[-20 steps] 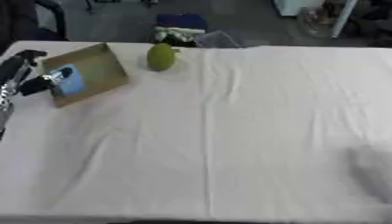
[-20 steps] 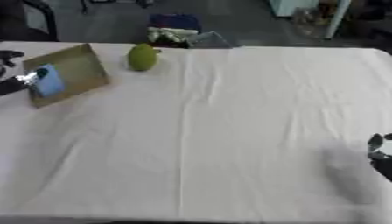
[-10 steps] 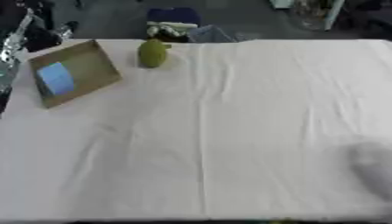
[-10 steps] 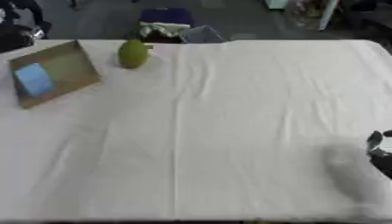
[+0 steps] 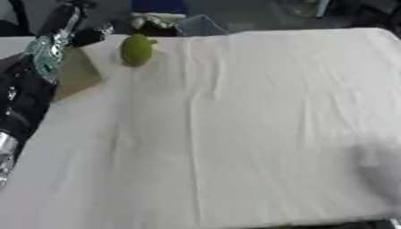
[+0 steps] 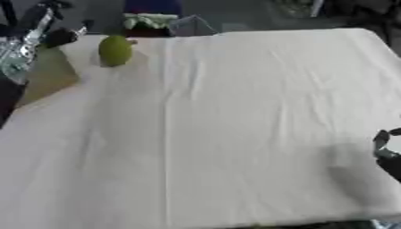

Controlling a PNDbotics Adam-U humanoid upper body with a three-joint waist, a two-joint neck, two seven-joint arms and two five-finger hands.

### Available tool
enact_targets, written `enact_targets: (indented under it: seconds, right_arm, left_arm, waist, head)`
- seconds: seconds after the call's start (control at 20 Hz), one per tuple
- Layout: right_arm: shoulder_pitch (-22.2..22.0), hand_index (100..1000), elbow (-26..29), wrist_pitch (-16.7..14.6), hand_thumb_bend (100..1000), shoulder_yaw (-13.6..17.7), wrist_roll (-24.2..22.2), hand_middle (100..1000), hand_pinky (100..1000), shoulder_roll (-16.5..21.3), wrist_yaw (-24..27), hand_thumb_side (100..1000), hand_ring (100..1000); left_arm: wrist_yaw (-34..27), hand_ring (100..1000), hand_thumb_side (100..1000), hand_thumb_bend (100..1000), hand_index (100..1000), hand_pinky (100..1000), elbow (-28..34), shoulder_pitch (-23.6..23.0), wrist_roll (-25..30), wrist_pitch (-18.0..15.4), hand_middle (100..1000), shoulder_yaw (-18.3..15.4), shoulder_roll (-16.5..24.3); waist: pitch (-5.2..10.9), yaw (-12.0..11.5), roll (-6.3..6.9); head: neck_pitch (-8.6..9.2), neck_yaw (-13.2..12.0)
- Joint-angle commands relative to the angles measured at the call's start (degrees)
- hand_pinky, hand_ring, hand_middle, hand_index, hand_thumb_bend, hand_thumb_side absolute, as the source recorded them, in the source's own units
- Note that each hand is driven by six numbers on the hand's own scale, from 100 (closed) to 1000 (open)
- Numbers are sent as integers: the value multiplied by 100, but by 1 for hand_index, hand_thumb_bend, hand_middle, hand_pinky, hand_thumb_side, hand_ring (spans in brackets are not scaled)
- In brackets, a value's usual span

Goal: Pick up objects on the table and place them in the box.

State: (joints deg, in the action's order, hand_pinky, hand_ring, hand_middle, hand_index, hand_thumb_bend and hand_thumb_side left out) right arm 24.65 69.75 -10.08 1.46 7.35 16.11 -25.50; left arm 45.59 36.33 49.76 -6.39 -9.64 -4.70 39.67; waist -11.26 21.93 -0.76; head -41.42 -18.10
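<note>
A green fruit (image 5: 135,50) lies on the white tablecloth near the far left, just right of the brown cardboard box (image 5: 77,75). The blue thing at the box's left side is hidden behind my left arm and hand. My left arm (image 5: 22,105) runs up the left edge. My left hand (image 5: 69,20) is raised above the box's far corner, close to the fruit. My right hand (image 6: 388,152) shows only as dark relaxed fingers at the right edge, holding nothing.
The white tablecloth (image 6: 235,112) spreads wide to the right of the fruit. Behind the table's far edge sit a green-and-white bundle (image 6: 149,21) and a clear container (image 6: 192,24). Dark floor lies beyond.
The camera has shifted. My left hand, which was in the box on the blue thing, has left it there and risen to the far left. The fruit has not moved.
</note>
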Motion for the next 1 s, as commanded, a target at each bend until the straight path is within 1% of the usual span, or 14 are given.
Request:
enact_targets:
  seconds: [0.05, 0.15, 0.25, 0.45, 0.6, 0.65, 0.7, 0.75, 0.8, 0.85, 0.9, 0.95, 1.0]
  right_arm:
    - [102, 896, 142, -9, 100, 17, -11, 607, 749, 67, 27, 328, 1000]
    - [275, 896, 167, -31, 100, -17, -34, 607, 749, -2, 24, 328, 1000]
    - [399, 896, 171, -41, 100, -46, -65, 607, 749, -56, 20, 329, 1000]
    - [487, 896, 158, -44, 100, -57, -84, 608, 749, -89, 25, 329, 1000]
    - [504, 896, 152, -50, 100, -60, -90, 608, 749, -92, 33, 330, 1000]
    - [505, 896, 152, -52, 100, -60, -90, 608, 749, -93, 35, 330, 1000]
    - [506, 896, 152, -53, 100, -60, -90, 608, 749, -95, 37, 331, 1000]
    - [506, 896, 154, -55, 100, -60, -91, 608, 749, -97, 37, 331, 1000]
    - [505, 896, 155, -56, 100, -59, -90, 608, 749, -98, 37, 332, 1000]
    - [501, 896, 155, -56, 100, -57, -90, 608, 749, -99, 35, 333, 1000]
    - [495, 897, 155, -55, 100, -53, -86, 608, 749, -100, 33, 333, 1000]
    - [486, 897, 154, -54, 100, -49, -82, 608, 749, -99, 30, 333, 1000]
    - [474, 897, 154, -53, 100, -45, -79, 608, 749, -97, 28, 333, 1000]
  left_arm:
    - [101, 772, 814, 548, 904, 786, -34, 138, -49, -32, 832, -11, 120]
    - [235, 765, 801, 545, 903, 776, -213, 278, 31, 28, 830, 141, -5]
    - [416, 756, 785, 541, 901, 765, -325, 364, 24, 60, 820, 186, -56]
    - [804, 743, 793, 549, 893, 754, -370, 414, 3, -2, 802, 157, -184]
    - [1090, 728, 770, 526, 884, 751, -355, 419, 26, -66, 788, 122, -268]
    - [1180, 688, 684, 429, 861, 742, -356, 410, 43, -80, 755, 119, -296]
    - [1268, 625, 465, 251, 818, 712, -361, 400, 70, -95, 689, 122, -321]
    - [1354, 601, 355, 180, 793, 700, -363, 389, 100, -110, 657, 129, -338]
    - [1435, 550, 173, 100, 758, 675, -361, 380, 127, -123, 591, 129, -349]
    - [1507, 507, 132, 100, 726, 655, -353, 374, 149, -137, 533, 126, -354]
    - [1558, 473, 145, 100, 693, 640, -328, 372, 143, -154, 489, 114, -351]
    - [1580, 408, 184, 100, 628, 609, -287, 373, 106, -171, 409, 94, -340]
    - [1567, 388, 205, 100, 609, 600, -224, 378, 46, -189, 383, 66, -318]
  waist:
    - [68, 34, 0]
    - [-99, 228, 28]
    - [-198, 390, 47]
    - [-271, 483, 43]
    - [-291, 501, 42]
    - [-294, 505, 42]
    - [-295, 508, 42]
    - [-294, 510, 42]
    - [-293, 509, 41]
    - [-287, 506, 40]
    - [-280, 501, 39]
    - [-269, 493, 38]
    - [-256, 478, 35]
  head:
    - [99, -19]
    - [265, -129]
    - [363, -216]
    - [433, -260]
    - [443, -273]
    - [440, -273]
    - [436, -272]
    - [433, -269]
    - [430, -265]
    - [423, -259]
    - [416, -252]
    - [406, -242]
    - [393, -228]
